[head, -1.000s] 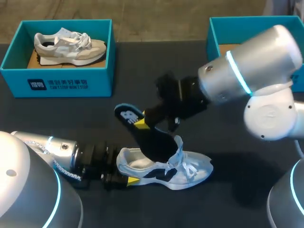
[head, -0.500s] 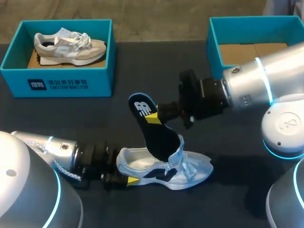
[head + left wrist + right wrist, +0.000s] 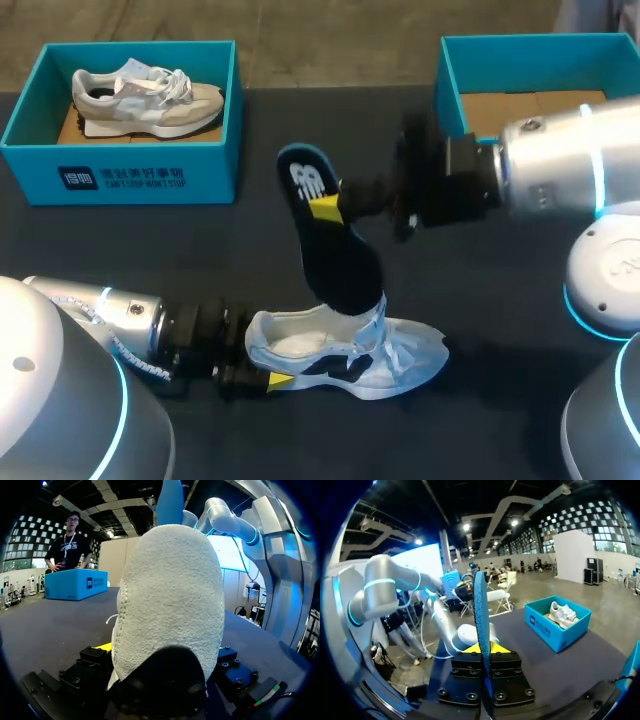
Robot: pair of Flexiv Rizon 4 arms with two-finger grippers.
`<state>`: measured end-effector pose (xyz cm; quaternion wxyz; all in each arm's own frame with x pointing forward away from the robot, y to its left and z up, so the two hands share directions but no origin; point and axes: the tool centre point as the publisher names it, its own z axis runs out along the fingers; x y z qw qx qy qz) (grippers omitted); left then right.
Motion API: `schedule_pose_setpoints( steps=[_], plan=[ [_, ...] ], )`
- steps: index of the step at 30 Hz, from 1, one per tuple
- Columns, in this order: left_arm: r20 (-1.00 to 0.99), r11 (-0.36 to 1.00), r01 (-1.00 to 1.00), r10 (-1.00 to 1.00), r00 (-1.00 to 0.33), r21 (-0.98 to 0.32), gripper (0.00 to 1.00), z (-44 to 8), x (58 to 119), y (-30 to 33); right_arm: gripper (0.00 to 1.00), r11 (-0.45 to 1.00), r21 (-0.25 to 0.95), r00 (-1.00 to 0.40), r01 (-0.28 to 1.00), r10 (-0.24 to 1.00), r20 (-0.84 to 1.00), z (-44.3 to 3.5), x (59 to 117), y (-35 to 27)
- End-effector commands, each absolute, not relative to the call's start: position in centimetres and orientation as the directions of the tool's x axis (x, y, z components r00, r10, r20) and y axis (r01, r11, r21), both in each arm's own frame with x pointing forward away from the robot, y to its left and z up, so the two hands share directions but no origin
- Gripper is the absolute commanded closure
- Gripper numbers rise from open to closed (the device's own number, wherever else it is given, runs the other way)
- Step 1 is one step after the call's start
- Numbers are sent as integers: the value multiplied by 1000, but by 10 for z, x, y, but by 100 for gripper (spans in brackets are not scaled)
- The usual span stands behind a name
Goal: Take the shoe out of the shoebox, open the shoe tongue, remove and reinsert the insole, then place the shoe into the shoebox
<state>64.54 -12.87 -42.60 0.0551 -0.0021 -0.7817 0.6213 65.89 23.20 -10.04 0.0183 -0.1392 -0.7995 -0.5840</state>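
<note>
Pinching insole [image 3: 336, 252], right end effector [image 3: 326, 208]; left end effector [image 3: 260, 364] clamps shoe [image 3: 352, 356] at heel.

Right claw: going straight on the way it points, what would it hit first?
Beyond the insole the right claw grips, the way looks free, probably passing just beside the left shoebox.

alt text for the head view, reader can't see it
The right gripper holds a dark insole, its toe end just above the white shoe, whose heel the left gripper grips on the black table. Behind stand two teal shoeboxes, one holding another shoe.
</note>
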Motion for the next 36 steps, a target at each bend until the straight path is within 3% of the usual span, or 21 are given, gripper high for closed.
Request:
schedule_pose_setpoints(
  steps=[1, 3, 21, 30, 36],
  plan=[
    [84, 230, -66, 71, -994, -971, 100, -429, 647, -128, 100, 312, 907, -948, 283, 233, 216, -73, 650, 215],
    [84, 230, -66, 71, -994, -971, 100, -429, 647, -128, 100, 305, 904, -934, 299, 286, 212, -62, 645, 210],
    [84, 230, -66, 71, -994, -971, 100, -429, 647, -128, 100, 305, 904, -934, 299, 286, 212, -62, 645, 210],
    [84, 230, -66, 71, -994, -971, 100, -429, 647, -128, 100, 236, 921, -905, 310, 369, 210, 4, 632, 181],
    [84, 230, -66, 71, -994, -971, 100, -429, 647, -128, 100, 180, 935, -911, 305, 343, 231, 31, 615, 169]
  ],
)
